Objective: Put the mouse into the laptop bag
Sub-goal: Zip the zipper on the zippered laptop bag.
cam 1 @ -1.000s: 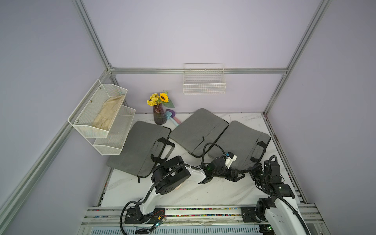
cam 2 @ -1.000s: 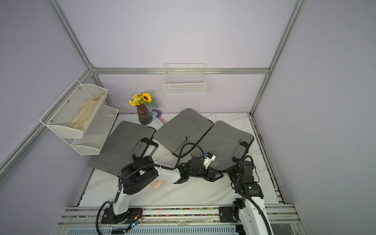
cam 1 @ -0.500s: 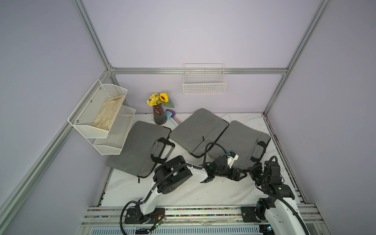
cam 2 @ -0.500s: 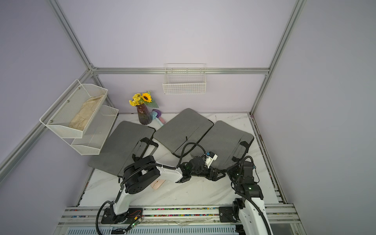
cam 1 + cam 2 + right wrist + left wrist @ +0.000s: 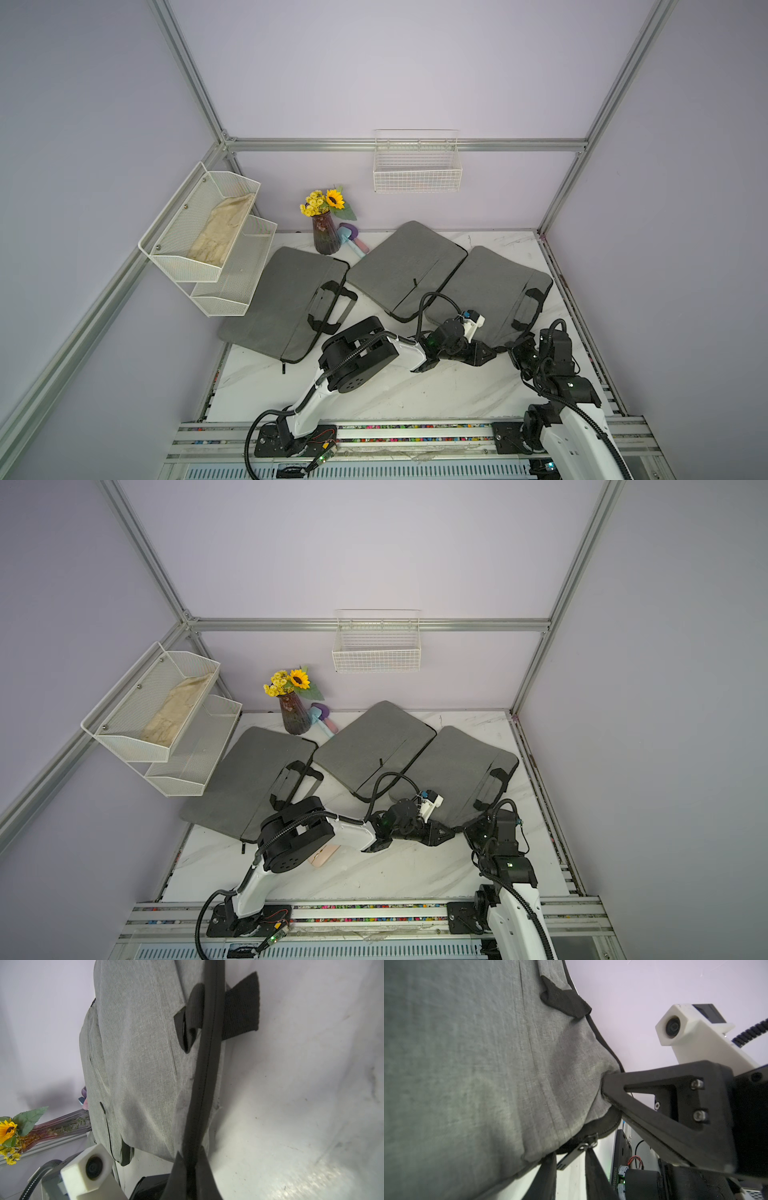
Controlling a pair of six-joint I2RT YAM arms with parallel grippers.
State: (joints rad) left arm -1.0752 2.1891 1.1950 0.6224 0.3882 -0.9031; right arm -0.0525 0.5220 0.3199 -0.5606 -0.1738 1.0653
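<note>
So, both grippers are busy at the near corner of the rightmost bag [image 5: 494, 282]. The right gripper [image 5: 190, 1159] is clamped on the black zipper edge. The left gripper [image 5: 604, 1085] is part open around the zipper pull, just off the bag's corner, with one finger either side of it. The mouse [image 5: 322, 857] is the pinkish thing on the table [image 5: 415, 390], half hidden under the left arm's elbow. It's well apart from the held corner, off to the left of both grippers and nearer the robot's side. Its long axis seems to run diagonally, roughly toward that corner, but too much is covered to be sure. My guess: the left arm is at the zipper pull, so it'd close on that and open the bag first while the right holds the edge.
</note>
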